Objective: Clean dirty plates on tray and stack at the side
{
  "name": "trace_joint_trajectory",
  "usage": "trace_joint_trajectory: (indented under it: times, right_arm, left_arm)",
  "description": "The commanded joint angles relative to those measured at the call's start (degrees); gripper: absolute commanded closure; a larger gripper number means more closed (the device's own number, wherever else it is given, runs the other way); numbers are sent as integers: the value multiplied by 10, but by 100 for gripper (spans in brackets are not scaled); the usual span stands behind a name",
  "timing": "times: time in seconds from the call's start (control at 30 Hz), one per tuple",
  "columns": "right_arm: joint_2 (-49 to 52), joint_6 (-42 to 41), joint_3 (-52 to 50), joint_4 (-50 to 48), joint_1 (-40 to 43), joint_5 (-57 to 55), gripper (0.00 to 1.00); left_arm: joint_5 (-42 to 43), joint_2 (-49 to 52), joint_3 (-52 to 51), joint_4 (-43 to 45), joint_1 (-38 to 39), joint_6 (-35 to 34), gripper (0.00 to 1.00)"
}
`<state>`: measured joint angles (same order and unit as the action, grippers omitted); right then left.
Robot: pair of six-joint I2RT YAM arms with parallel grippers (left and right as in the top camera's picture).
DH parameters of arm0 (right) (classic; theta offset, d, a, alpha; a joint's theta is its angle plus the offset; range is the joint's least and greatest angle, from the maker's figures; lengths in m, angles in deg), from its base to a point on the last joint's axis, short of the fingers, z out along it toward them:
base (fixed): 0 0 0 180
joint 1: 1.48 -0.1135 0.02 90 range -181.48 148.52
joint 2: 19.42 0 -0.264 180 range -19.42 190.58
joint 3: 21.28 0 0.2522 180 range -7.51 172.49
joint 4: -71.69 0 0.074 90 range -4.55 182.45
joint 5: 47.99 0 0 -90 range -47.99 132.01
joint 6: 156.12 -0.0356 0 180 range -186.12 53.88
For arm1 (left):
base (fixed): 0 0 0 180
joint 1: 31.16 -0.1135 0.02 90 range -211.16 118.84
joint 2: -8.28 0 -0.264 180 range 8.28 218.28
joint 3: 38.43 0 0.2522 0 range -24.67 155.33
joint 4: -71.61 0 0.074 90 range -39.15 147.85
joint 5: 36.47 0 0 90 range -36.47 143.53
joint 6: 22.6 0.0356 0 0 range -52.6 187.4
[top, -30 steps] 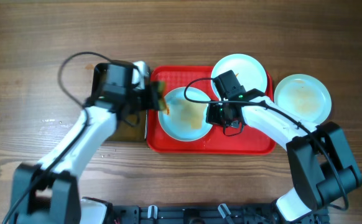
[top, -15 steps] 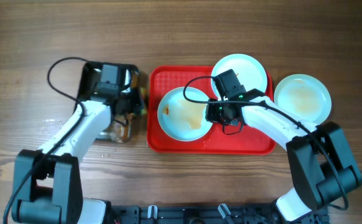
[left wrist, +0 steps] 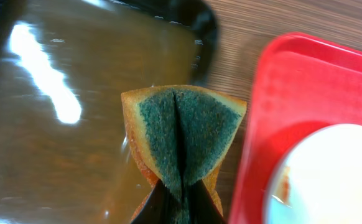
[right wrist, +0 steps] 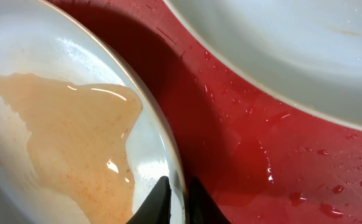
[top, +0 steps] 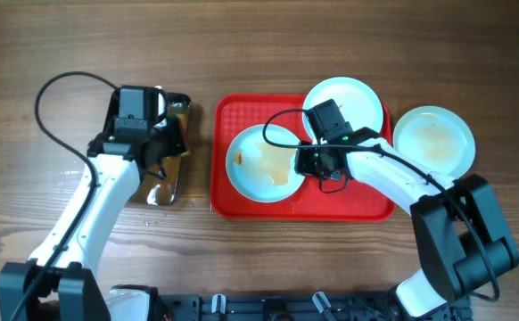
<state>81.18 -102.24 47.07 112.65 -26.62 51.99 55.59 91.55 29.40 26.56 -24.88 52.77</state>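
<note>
Your left gripper (left wrist: 176, 202) clamps a folded sponge (left wrist: 181, 127) over the black tray (left wrist: 56, 143), 9 o'clock of the red tray (top: 349, 203). Your right gripper (right wrist: 178, 188) pinches the wet plate (right wrist: 63, 124) by its rim on the red tray. The second plate (top: 353, 100) lies at 1 o'clock, the third plate (top: 433, 138) off-tray at 3 o'clock.

glossy wet plates (right wrist: 75, 124), textured plastic tray (left wrist: 280, 93).

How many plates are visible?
3. One round pale blue-white plate lies in the red rectangular plastic tray, a second overhangs its far rim, a third rests on the wooden table beside it. None seems hidden.
</note>
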Motion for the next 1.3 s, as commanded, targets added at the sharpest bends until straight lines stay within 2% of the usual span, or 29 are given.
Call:
trace_joint_trajectory:
  times: [0.0,0.23,0.37,0.47,0.53,0.67,0.73,0.83,0.9,0.93,0.97,1.27]
  right_arm:
    - [-4,2,-5,1,-2,-7,88]
    - [-4,1,-5,5,-2,-5,88]
    - [-4,2,-5,5,-2,-5,88]
    - [-4,2,-5,5,-2,-5,88]
    - [-4,1,-5,5,-2,-5,87]
    - [-4,2,-5,5,-2,-5,87]
    - [-4,2,-5,5,-2,-5,87]
    - [-4,1,-5,5,-2,-5,87]
    - [-4,1,-5,5,-2,-5,87]
    - [-4,1,-5,5,-2,-5,87]
    - [-4,1,-5,5,-2,-5,87]
    - [-4,1,-5,5,-2,2,87]
  left_arm:
    - [-39,14,1,-7,-17,10,96]
    - [70,125,0,-4,-15,10,96]
    - [216,126,0,37,-15,10,96]
    - [245,126,0,37,-15,20,96]
    - [217,125,1,37,-16,25,96]
    - [76,123,1,36,-16,30,96]
    - [71,123,1,23,-15,70,96]
    - [79,123,0,14,-15,70,96]
    - [79,123,-2,4,-15,70,69]
    - [79,123,-5,4,-15,70,47]
    - [79,124,-6,4,-15,70,37]
    - [37,128,-6,24,-15,69,35]
